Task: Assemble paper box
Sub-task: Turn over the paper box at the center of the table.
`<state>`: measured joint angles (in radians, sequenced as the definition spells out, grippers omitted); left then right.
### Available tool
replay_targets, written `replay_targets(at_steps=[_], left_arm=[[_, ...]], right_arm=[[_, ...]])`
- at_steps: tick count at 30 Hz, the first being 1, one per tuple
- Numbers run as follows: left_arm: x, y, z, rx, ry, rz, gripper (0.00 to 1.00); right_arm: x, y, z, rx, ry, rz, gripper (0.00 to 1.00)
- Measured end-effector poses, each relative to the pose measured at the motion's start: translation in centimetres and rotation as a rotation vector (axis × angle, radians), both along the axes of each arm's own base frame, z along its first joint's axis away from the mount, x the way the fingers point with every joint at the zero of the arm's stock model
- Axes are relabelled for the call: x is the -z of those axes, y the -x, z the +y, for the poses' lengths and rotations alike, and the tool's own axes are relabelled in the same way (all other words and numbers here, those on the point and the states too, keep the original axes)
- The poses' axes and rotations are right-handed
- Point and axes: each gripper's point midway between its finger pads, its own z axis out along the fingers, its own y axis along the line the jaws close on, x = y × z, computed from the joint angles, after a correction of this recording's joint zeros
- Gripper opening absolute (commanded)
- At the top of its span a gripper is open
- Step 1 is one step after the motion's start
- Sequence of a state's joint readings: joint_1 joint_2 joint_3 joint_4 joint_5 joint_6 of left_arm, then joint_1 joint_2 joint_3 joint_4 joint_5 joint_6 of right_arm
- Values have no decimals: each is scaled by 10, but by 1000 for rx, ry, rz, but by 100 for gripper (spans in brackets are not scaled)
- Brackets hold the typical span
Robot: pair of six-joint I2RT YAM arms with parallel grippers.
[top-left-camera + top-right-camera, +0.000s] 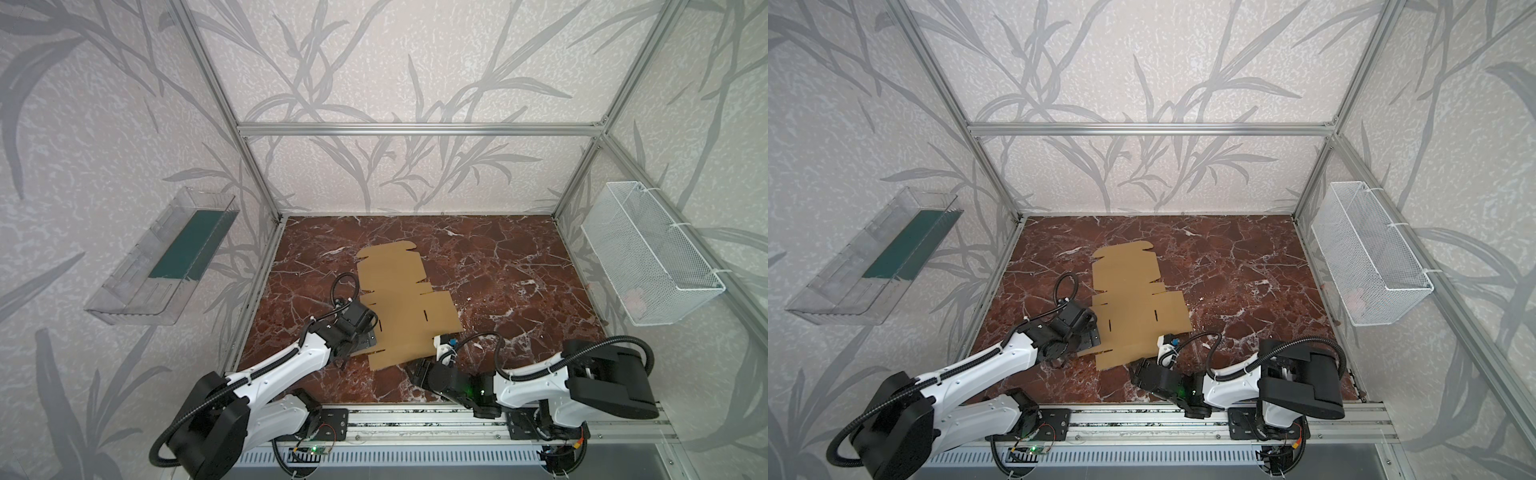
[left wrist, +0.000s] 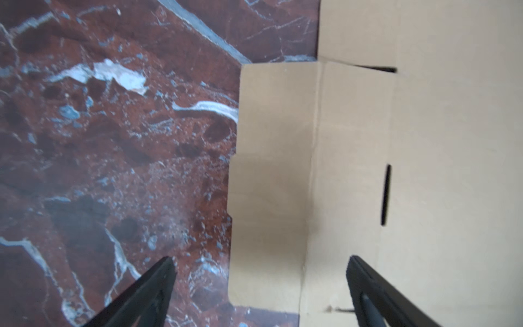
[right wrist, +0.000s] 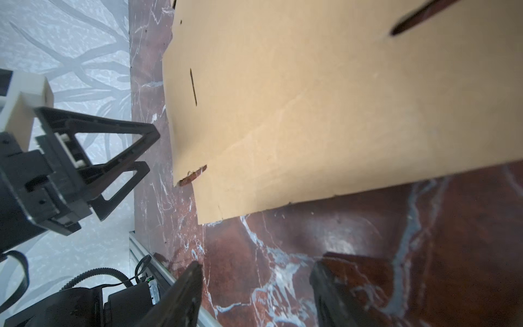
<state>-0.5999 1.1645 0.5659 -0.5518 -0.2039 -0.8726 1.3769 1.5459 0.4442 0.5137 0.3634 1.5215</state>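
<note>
The paper box (image 1: 409, 305) (image 1: 1133, 307) is a flat tan die-cut cardboard sheet with flaps and slits, lying on the red marble table (image 1: 519, 291). My left gripper (image 1: 370, 334) (image 1: 1094, 336) stands open at the sheet's left edge. In the left wrist view it (image 2: 260, 260) straddles a side flap (image 2: 271, 184), one finger over marble and one over cardboard. My right gripper (image 1: 417, 368) (image 3: 256, 269) is open just off the sheet's front edge (image 3: 311, 113), over bare marble with nothing between its fingers. The right wrist view also shows the left gripper (image 3: 152, 150).
A clear plastic tray (image 1: 162, 257) with a dark green insert hangs on the left wall. On the right wall hangs a white wire-mesh basket (image 1: 648, 253). Aluminium frame posts (image 1: 257, 266) border the table, and a rail (image 1: 415, 419) runs along its front.
</note>
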Motion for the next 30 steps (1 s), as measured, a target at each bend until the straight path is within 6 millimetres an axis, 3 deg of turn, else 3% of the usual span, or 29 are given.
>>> replay_targets(at_steps=[12, 30], left_arm=[[26, 0, 1, -1, -79, 126, 95], [31, 0, -4, -11, -47, 33, 94]], right_arm=[[1, -29, -5, 117, -33, -37, 58], [-5, -62, -18, 130, -43, -152, 53]])
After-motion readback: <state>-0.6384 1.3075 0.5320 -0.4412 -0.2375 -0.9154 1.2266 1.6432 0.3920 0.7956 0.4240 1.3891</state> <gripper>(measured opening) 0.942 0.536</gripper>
